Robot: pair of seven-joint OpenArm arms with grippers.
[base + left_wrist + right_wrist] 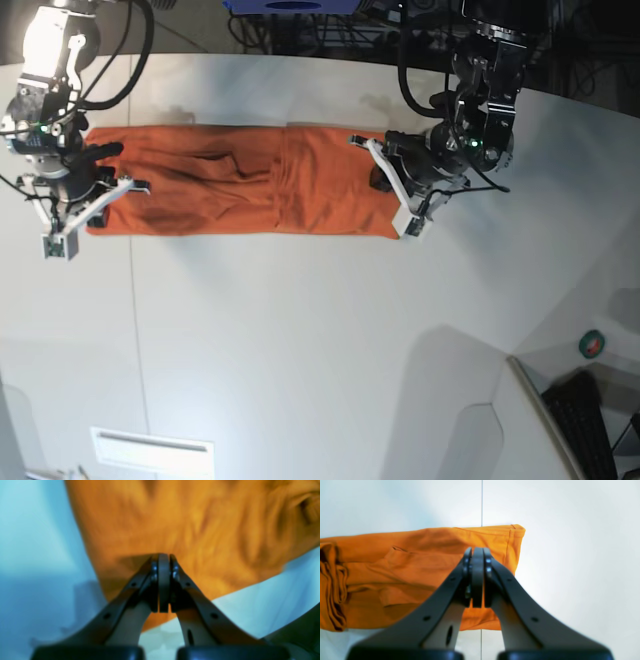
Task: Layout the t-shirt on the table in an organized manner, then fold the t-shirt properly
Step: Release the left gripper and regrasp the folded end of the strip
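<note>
T-shirt [240, 193]: orange, lying as a long narrow folded band across the far part of the table [320, 330], running side to side in my base view. I am seeing creases and a bunched fold near its middle, and a stitched hem at one short end in the right wrist view [492, 531].

Table: white, smooth, far larger than the shirt; a thin dark seam line [481, 502] is passing under the hemmed end of the band.

Right gripper [95, 192]: sitting at the band's end on the left of my base view. In its wrist view [478, 552] the fingers are standing pressed together, tips over the orange cloth just inside the hem corner. I am not able to tell whether any fabric is pinched between them.

Left gripper [385, 185]: sitting at the opposite end of the band, on the right of my base view. Its wrist view [163, 556] is blurred, but the fingers are showing closed flat against each other, tips at the cloth near its edge [190, 530]. Whether cloth is caught there I cannot tell.

Surroundings: dark cables and equipment [330, 25] are lying beyond the table's far edge; a small round object [594, 345] is resting on the table at lower right.
</note>
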